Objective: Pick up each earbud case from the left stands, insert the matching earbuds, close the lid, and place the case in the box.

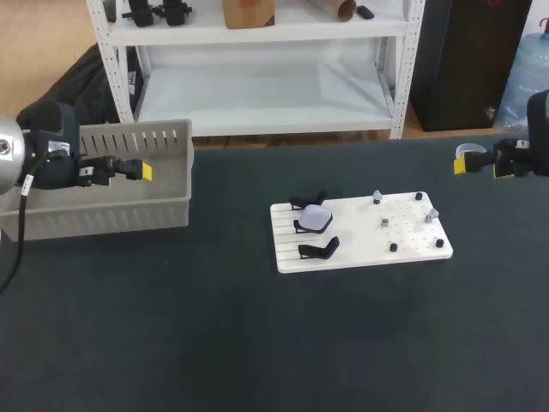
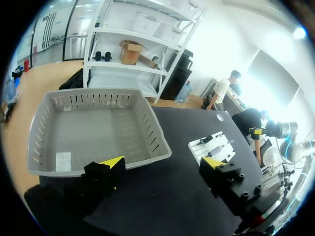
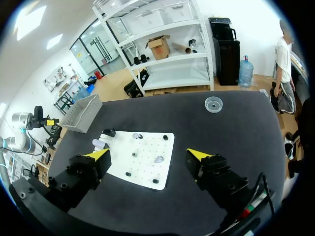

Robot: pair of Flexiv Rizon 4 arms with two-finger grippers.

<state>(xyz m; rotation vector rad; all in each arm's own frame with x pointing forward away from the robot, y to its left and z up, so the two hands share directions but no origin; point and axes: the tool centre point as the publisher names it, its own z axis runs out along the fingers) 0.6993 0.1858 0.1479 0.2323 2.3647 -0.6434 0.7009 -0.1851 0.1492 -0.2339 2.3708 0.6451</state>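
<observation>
A white board (image 1: 360, 233) lies mid-table. Three black stands are on its left part; the middle stand (image 1: 310, 227) carries a pale earbud case (image 1: 316, 216), also seen as earbud case (image 3: 98, 144). The other two stands (image 1: 319, 250) look bare. Small earbuds (image 1: 377, 197) sit among black pegs on the board's right part, with one earbud (image 3: 158, 159) ahead of my right gripper. My left gripper (image 1: 141, 172) hangs open over the grey box (image 1: 129, 206), well left of the board. My right gripper (image 1: 473, 163) is open and empty, high at the far right. Both wrist views show the left gripper (image 2: 162, 164) and right gripper (image 3: 147, 156) with fingers wide apart.
The grey box (image 2: 98, 123) holds only a small label on its floor. A small clear round dish (image 3: 213, 103) sits on the dark table past the board, near the right gripper. The white board (image 2: 214, 145) lies to the box's right.
</observation>
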